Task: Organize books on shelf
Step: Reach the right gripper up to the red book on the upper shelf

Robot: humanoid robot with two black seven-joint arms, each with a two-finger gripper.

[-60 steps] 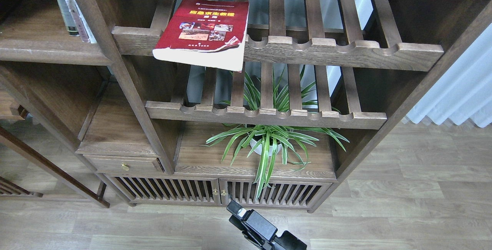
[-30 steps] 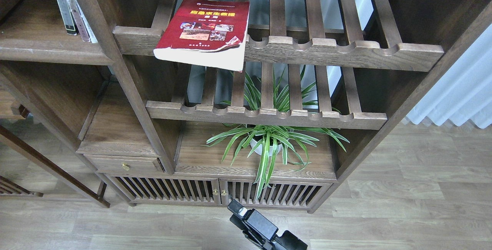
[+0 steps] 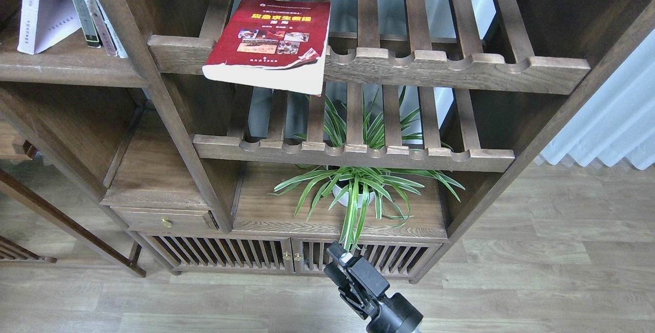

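A red book [image 3: 268,41] with photos and a yellow title lies flat on the upper slatted rack, its near edge hanging over the front rail. On the solid dark wood shelf [image 3: 66,69] at upper left, a cream-white book [image 3: 43,10] stands leaning beside a dark grey book [image 3: 79,10] and other thin spines. My right gripper [image 3: 339,257] is low at the bottom centre, far below the books. It is seen dark and lengthwise, holding nothing visible. My left gripper is out of view.
Two slatted racks with notched rails [image 3: 435,67] [image 3: 358,155] fill the middle bay. A potted spider plant [image 3: 358,192] stands below them, right above my right gripper. A small drawer [image 3: 164,219] is at lower left and a white curtain [image 3: 614,118] at right.
The cream-white book has come down into view and now stands on the left shelf. My right gripper has risen and moved a little to the right.
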